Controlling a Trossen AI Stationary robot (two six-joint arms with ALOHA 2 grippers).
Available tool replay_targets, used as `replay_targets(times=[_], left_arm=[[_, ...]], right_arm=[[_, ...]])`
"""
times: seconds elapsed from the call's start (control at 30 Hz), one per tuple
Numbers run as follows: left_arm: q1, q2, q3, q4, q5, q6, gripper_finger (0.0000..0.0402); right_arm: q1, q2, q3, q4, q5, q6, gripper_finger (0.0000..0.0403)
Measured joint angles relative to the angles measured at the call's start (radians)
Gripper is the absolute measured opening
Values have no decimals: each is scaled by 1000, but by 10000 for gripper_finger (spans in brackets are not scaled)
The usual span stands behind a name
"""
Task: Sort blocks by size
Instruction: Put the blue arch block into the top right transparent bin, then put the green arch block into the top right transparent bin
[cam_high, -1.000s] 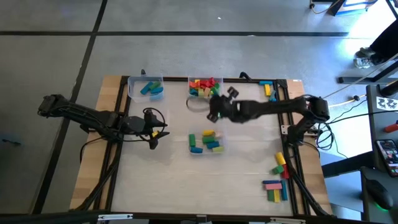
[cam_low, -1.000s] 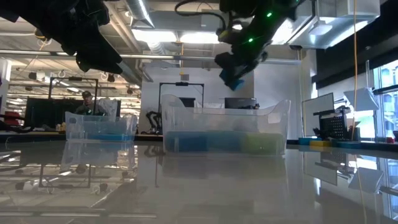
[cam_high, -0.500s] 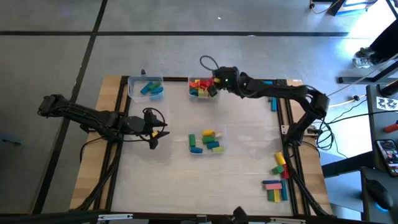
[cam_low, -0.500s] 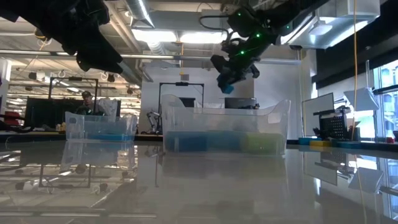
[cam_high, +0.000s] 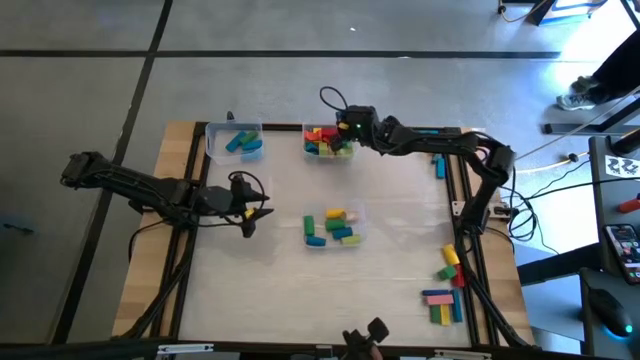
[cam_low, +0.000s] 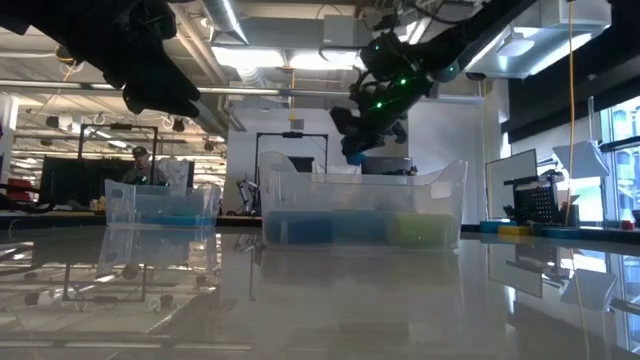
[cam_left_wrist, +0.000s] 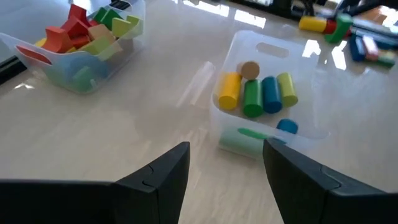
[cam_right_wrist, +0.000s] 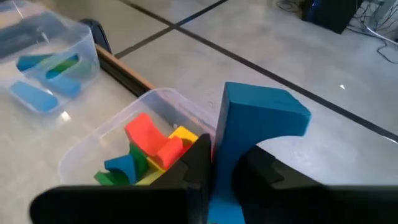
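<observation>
My right gripper (cam_high: 345, 133) is shut on a blue block with a curved notch (cam_right_wrist: 261, 121). It hangs above the far middle tub (cam_high: 309, 151), which holds red, green and yellow blocks (cam_right_wrist: 149, 152). In the low view the gripper (cam_low: 358, 145) is well above the tubs. My left gripper (cam_high: 262, 212) is open and empty above the table's left half; in its wrist view (cam_left_wrist: 227, 168) it faces the centre tub (cam_left_wrist: 267, 46), which holds short round blocks (cam_left_wrist: 258, 93). A far left tub (cam_high: 213, 150) holds blue and green blocks. My right gripper pinches the blue block's lower part (cam_right_wrist: 219, 168) between its two fingers. The block's notched end sticks out past the fingertips. The block is lifted clear, above the far middle tub's right rim.
Loose blocks lie along the table's right edge: a yellow and red group (cam_high: 449, 263), a row near the front corner (cam_high: 440, 305), and some at the far right (cam_high: 435, 150). The centre tub (cam_high: 307, 215) stands mid-table. People and gear show in the room behind (cam_low: 140, 165).
My right gripper has gone from over the table's middle toward the far edge, carrying the blue block, and now hangs over the far middle tub. It has stayed shut on the block.
</observation>
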Motion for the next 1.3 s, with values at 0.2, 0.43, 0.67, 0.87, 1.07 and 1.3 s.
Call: replay_targets(times=[0.2,0.43,0.67,0.87,1.07,1.3], left_arm=[[0,0,0,26,0,-35,198],[0,0,0,27,0,-35,198],[0,0,0,27,0,-35,198],[0,0,0,26,0,-19,198],[0,0,0,26,0,-16,198],[0,0,0,26,1,-16,198]], right_arm=[[0,49,0,24,0,-23,103],[-8,55,1,37,1,-24,191],[-5,52,1,66,0,-60,228],[-1,21,1,93,-89,-52,229],[48,-59,1,84,-103,-83,230],[149,-196,1,-77,-47,-127,230]])
